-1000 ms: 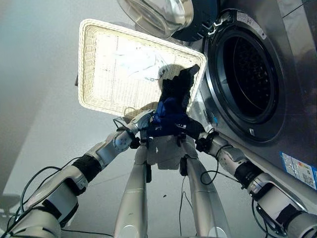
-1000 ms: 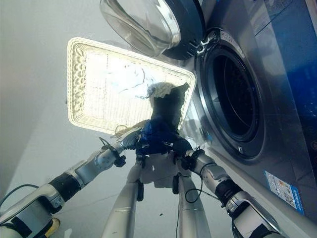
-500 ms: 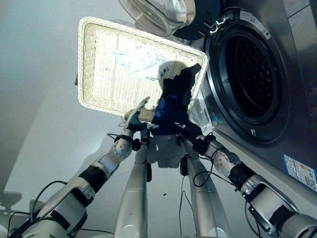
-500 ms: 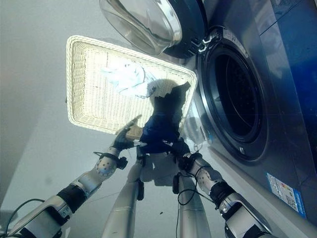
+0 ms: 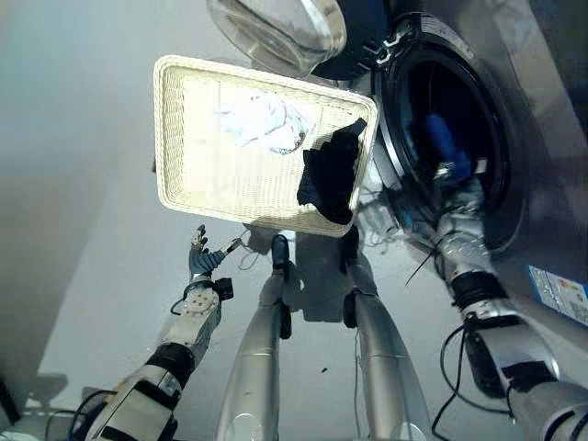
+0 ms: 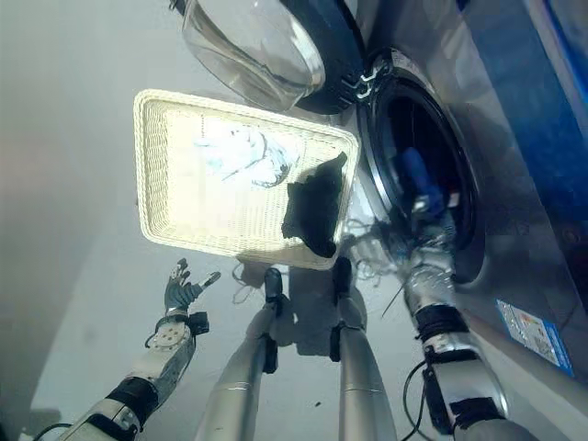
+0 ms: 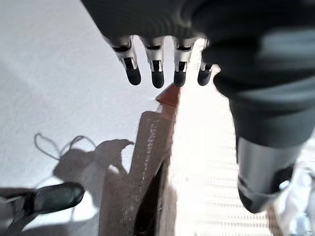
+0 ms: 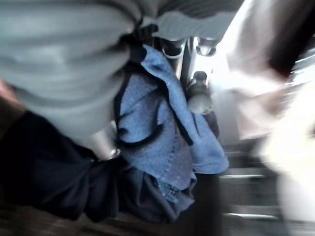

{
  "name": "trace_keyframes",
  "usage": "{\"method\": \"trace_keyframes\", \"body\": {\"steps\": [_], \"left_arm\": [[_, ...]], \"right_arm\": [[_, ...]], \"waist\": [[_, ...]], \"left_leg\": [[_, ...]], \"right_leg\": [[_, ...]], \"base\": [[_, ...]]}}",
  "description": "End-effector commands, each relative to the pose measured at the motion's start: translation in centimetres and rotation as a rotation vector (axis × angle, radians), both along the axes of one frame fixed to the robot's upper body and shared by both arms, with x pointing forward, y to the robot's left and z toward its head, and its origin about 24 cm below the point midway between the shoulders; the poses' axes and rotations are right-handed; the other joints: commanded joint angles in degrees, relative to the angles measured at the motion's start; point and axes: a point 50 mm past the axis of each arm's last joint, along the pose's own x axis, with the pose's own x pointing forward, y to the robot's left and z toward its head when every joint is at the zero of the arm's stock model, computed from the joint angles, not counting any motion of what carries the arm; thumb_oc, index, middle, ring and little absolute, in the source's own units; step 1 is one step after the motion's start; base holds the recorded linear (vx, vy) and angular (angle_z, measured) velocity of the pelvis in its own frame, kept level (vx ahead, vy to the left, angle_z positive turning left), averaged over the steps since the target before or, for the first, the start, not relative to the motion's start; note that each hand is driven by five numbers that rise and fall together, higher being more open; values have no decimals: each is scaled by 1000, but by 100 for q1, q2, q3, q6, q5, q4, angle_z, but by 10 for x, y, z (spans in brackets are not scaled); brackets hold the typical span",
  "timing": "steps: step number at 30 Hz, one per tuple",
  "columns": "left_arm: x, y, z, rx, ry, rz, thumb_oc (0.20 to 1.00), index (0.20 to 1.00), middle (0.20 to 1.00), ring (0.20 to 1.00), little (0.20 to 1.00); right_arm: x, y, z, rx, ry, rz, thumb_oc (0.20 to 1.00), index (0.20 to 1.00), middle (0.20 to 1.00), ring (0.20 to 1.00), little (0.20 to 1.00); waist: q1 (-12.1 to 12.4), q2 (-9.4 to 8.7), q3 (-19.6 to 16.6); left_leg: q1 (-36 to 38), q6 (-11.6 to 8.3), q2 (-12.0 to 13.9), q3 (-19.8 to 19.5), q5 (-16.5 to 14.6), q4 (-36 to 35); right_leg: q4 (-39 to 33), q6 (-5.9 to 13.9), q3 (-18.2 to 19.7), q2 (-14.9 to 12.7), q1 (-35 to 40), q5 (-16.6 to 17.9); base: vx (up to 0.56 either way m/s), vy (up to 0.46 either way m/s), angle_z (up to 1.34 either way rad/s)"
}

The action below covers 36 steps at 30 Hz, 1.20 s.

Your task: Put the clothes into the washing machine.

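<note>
Carried blue garment [image 5: 439, 140] into washing machine [image 5: 514, 110] drum, right hand [image 5: 457, 188] fingers curled round it, left hand [image 5: 198, 260] relaxed over floor; release probably needed next.

Blue garment [image 8: 167, 142] with dark trim; cream woven basket [image 5: 175, 138]; dark cloth [image 5: 331, 175]; white cloth [image 5: 257, 119]

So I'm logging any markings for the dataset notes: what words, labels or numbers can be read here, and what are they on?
Blue sticker on the washing machine front, low beside the drum opening: it carries print, but it is too small to read.
Pale label at the upper rim of the door opening: too blurred to read.
Nothing else bears legible text.
</note>
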Motion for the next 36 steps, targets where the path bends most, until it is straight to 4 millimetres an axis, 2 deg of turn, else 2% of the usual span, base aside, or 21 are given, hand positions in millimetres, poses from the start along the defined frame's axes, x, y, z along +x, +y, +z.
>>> {"method": "trace_keyframes", "body": {"steps": [1,2,3,4,5,7,10,11,13,16,18,22,25,26,28,29,30,31,32,34,36], "left_arm": [[-10,-4,-10,-32,0,-20,1000,1000,1000,1000,1000],[-11,-4,-11,-23,10,-46,1000,1000,1000,1000,1000],[-10,-5,-9,-26,11,-51,1000,1000,1000,1000,1000],[-7,-6,-5,-29,11,-62,1000,1000,1000,1000,1000],[-6,-8,-3,-30,11,-70,1000,1000,1000,1000,1000],[-5,-9,1,-48,14,-86,1000,1000,1000,1000,1000],[-2,-6,2,-82,20,-89,1000,1000,1000,1000,1000],[1,-5,4,-94,13,-91,1000,1000,1000,1000,1000],[1,-5,5,-98,8,-91,1000,1000,1000,1000,1000],[-4,-13,1,-108,-11,-85,1000,1000,1000,1000,1000],[-2,-19,3,-106,-40,-78,1000,1000,1000,1000,1000],[-2,-27,9,-112,-111,-46,1000,1000,1000,1000,1000],[3,-25,47,-57,-346,62,1000,1000,1000,1000,1000],[3,-24,50,-44,-361,73,1000,1000,1000,1000,1000],[6,-20,79,51,-497,138,1000,1000,1000,1000,1000],[6,-18,94,126,-567,182,1000,1000,1000,1000,1000],[5,-18,92,128,-561,181,1000,1000,1000,1000,1000],[10,-11,120,231,-661,243,1000,1000,1000,1000,1000],[10,-10,124,250,-676,254,1000,1000,1000,1000,1000],[20,-1,148,350,-708,300,1000,1000,1000,1000,1000],[22,1,149,368,-703,309,1000,1000,1000,1000,1000]], "right_arm": [[-51,-94,44,261,-95,-525,200,200,200,200,200],[-87,-118,57,479,-166,-820,200,200,200,200,200],[-95,-123,62,521,-182,-867,200,200,200,200,200],[-103,-131,65,566,-177,-908,918,918,918,918,918],[-104,-135,67,569,-160,-905,1000,1000,1000,1000,1000],[-98,-141,80,517,-88,-829,1000,1000,1000,1000,1000],[-77,-132,87,481,17,-625,1000,1000,1000,1000,1000],[-56,-114,82,439,113,-440,1000,1000,1000,1000,1000],[-46,-102,78,398,150,-347,1000,1000,1000,1000,1000],[-13,-49,48,160,154,-31,1000,1000,1000,1000,1000],[-4,-24,39,56,106,81,1000,1000,1000,1000,1000],[-1,3,26,-167,117,113,1000,1000,1000,1000,1000],[-4,21,12,-530,176,20,1000,1000,1000,1000,1000],[-5,22,8,-546,191,11,1000,1000,1000,1000,1000],[-8,26,0,-697,250,-41,1000,1000,1000,1000,1000],[-9,29,-6,-737,280,-46,1000,1000,1000,1000,1000],[-9,29,-8,-737,286,-44,1000,1000,1000,1000,1000],[-14,37,-30,-813,332,-7,1000,1000,1000,1000,1000],[-14,40,-31,-823,333,4,1000,1000,1000,1000,1000],[-18,57,-55,-893,374,90,1000,1000,1000,1000,1000],[-20,60,-61,-899,381,108,1000,1000,1000,1000,1000]], "waist": [[-372,304,-115],[-372,335,-115],[-385,347,-115],[-402,355,-115],[-400,369,-115],[-376,458,-115],[-393,538,-115],[-386,561,-115],[-373,561,-115],[-306,544,-115],[-275,534,-115],[-273,513,-115],[-227,456,-115],[-230,447,-115],[-209,396,-115],[-203,364,-115],[-208,361,-115],[-219,304,-115],[-222,295,-115],[-292,233,-115],[-315,214,-115]], "left_leg": [[-289,-60,-295,195,-448,546],[-326,-27,-330,156,-529,653],[-385,-8,-346,128,-537,709],[-504,21,-381,100,-480,788],[-558,33,-396,90,-482,843],[-651,65,-441,81,-470,937],[-644,58,-452,79,-529,967],[-709,61,-455,82,-424,892],[-726,60,-450,69,-386,842],[-687,37,-418,27,-349,690],[-745,24,-395,34,-232,590],[-678,-6,-362,35,-202,446],[-695,-32,-342,5,-72,265],[-644,-37,-346,-4,-120,267],[-689,-44,-353,-44,-69,256],[-712,-48,-351,-57,-57,251],[-652,-50,-356,-62,-118,263],[-663,-57,-343,-63,-127,265],[-715,-56,-338,-57,-72,256],[-731,-93,-311,-6,-90,316],[-694,-101,-312,6,-151,350]], "right_leg": [[447,427,-335,-4,-66,-468],[534,407,-289,32,-83,-522],[590,390,-253,58,-143,-520],[637,355,-223,68,-266,-441],[679,340,-212,70,-322,-438],[766,318,-203,34,-446,-447],[805,313,-202,4,-482,-525],[731,289,-216,2,-536,-443],[695,281,-221,11,-540,-430],[718,247,-233,98,-459,-581],[681,230,-240,143,-502,-534],[679,218,-231,213,-442,-622],[563,199,-242,287,-444,-558],[580,203,-243,286,-399,-616],[517,197,-253,299,-424,-529],[482,193,-258,305,-433,-498],[516,197,-257,300,-382,-572],[504,194,-264,303,-380,-563],[475,188,-266,306,-423,-495],[483,194,-277,283,-432,-484],[520,198,-268,277,-407,-547]], "base": [[57,-17,-1],[67,-19,0],[0,0,0],[0,0,0],[0,0,0],[49,50,5],[7,51,2],[-7,22,-4],[-20,0,-6],[11,-13,-7],[-41,-16,-4],[-33,-4,-6],[-70,-17,-4],[-47,-23,10],[-49,-29,11],[-28,-23,6],[-14,-18,6],[-18,-5,4],[-42,10,5],[-10,60,9],[11,93,2]]}}
